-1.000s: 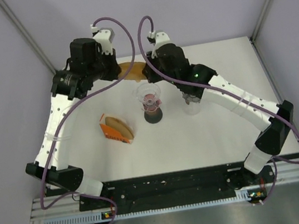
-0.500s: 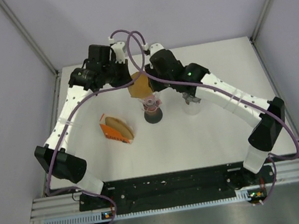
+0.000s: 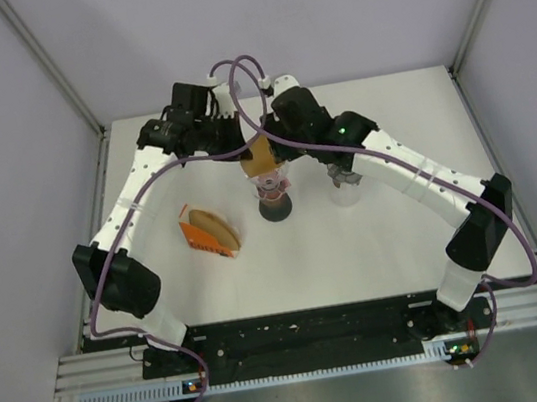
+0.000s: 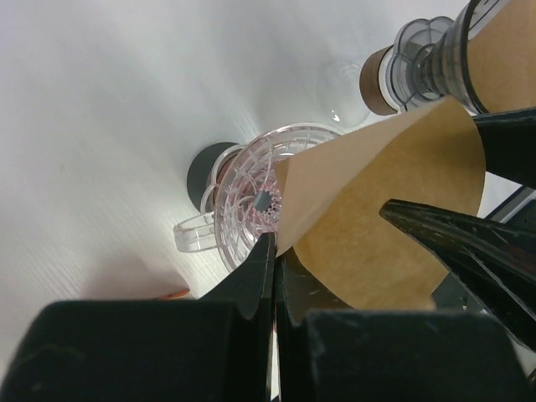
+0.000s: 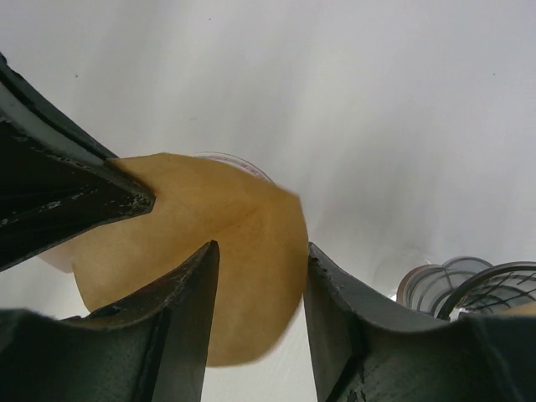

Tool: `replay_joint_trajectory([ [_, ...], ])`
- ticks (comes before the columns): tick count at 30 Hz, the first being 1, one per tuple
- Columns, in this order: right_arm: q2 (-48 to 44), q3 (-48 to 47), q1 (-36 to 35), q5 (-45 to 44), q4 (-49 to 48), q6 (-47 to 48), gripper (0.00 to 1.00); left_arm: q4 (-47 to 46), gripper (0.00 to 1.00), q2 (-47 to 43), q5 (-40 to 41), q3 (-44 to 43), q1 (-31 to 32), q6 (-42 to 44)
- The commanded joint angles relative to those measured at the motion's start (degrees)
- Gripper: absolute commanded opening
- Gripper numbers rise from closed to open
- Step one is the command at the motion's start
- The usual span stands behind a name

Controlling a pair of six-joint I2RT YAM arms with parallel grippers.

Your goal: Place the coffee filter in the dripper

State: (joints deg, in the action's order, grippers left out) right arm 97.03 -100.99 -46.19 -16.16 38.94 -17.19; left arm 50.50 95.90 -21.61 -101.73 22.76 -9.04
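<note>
Partly, the coffee filter [image 4: 385, 209] hides the dripper [image 4: 243, 197].

An orange box [image 3: 209, 235] holding a stack of brown papers is lying on the white surface [image 3: 357, 248], left of centre. A clear ribbed container [image 3: 345, 190] is standing upright right of centre, well apart from the box, and is showing a brown end in the left wrist view [image 4: 381, 79].
</note>
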Motion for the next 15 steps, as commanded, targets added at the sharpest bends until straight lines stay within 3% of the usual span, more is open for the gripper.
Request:
replay_joint_trajectory([
  [1, -3.0, -2.9, 0.4, -1.6, -0.7, 1.6, 0.46, -1.6, 0.0, 1.3, -0.5, 0.7, 0.4, -0.2],
  [15, -5.2, -1.8, 1.0, -2.0, -0.7, 3.3, 0.53, -1.2, 0.0, 3.5, 2.9, 1.5, 1.5, 2.3],
])
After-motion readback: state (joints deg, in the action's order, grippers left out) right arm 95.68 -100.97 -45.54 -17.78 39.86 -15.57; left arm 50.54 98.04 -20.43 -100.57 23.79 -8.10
